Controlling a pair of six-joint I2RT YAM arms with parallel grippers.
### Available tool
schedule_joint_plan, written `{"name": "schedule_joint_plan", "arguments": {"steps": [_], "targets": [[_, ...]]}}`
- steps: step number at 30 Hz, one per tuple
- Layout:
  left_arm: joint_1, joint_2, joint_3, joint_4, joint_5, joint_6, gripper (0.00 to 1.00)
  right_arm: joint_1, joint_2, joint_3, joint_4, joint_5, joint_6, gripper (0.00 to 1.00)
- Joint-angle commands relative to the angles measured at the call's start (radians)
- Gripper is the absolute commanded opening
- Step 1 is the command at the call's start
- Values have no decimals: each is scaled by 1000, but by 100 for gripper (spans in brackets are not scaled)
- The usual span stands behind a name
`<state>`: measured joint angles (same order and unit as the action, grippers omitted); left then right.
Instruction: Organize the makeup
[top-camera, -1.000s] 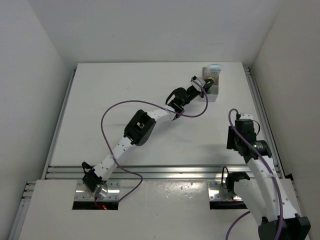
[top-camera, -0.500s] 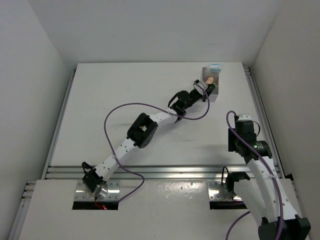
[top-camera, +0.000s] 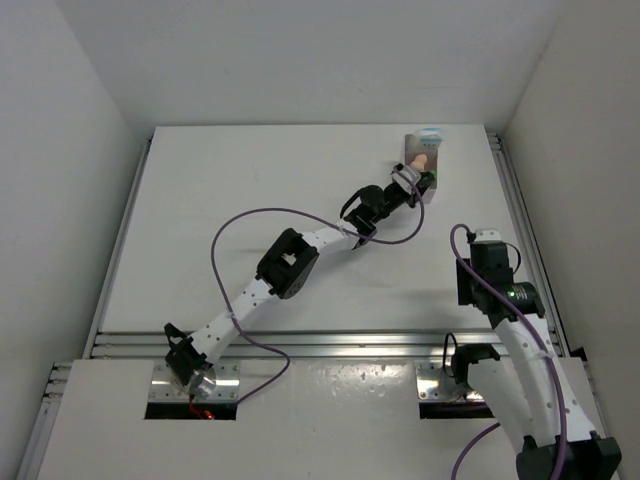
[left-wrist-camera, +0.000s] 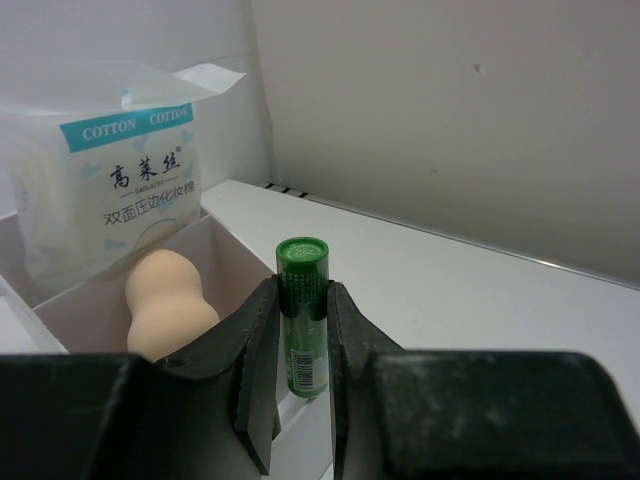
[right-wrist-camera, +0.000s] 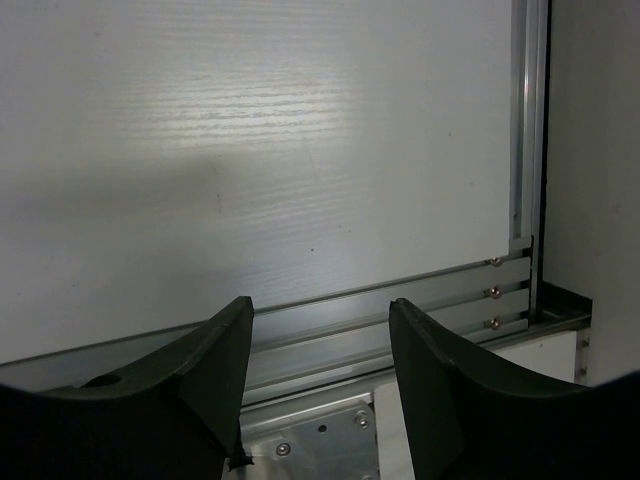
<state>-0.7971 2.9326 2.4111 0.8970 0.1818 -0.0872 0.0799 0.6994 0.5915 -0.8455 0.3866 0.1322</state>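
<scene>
My left gripper (left-wrist-camera: 303, 330) is shut on a small green tube (left-wrist-camera: 302, 315) and holds it upright at the near edge of the white tray (left-wrist-camera: 235, 250). In the top view the left gripper (top-camera: 408, 183) sits at the tray (top-camera: 433, 192) at the back right of the table. A peach egg-shaped sponge (left-wrist-camera: 166, 305) lies in the tray's middle compartment. A white-blue cotton packet (left-wrist-camera: 110, 195) stands in the compartment behind it. My right gripper (right-wrist-camera: 318, 330) is open and empty above the table's near right rail. The other makeup items are hidden.
A purple cable (top-camera: 240, 225) loops over the table by the left arm. Aluminium rails (top-camera: 330, 345) run along the near edge, and another rail (top-camera: 515, 200) lies along the right side. White walls enclose the table on three sides.
My left gripper has moved right and a little nearer with the green tube, closing in on the tray. The right arm has barely moved.
</scene>
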Motion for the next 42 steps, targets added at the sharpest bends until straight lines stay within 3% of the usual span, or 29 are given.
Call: {"name": "schedule_joint_plan", "arguments": {"steps": [1,7,17,19,20,23,29,34,42], "targets": [[-8,33,23,29,-41,3,0,-3,-12,31,-4,26,-25,58],[-17,51,46,89,-113,58,0,-5,-23,37,-10,21,-29,58],[-17,71,45,80,-113,58,0,-8,-32,50,-43,32,-46,58],[-17,71,45,80,-122,58,8,-3,-32,50,-38,29,-45,59],[-17,62,45,80,-122,58,20,-8,-32,50,-33,25,-48,59],[-17,28,20,89,-81,58,40,-5,-20,45,-17,-8,-54,59],[-17,-50,-38,89,-1,69,59,-6,2,48,3,-20,-66,63],[-8,-179,-187,80,50,109,64,-6,-8,47,22,-67,-71,69],[1,-608,-582,-73,130,201,65,9,84,102,86,-135,22,77]]}}
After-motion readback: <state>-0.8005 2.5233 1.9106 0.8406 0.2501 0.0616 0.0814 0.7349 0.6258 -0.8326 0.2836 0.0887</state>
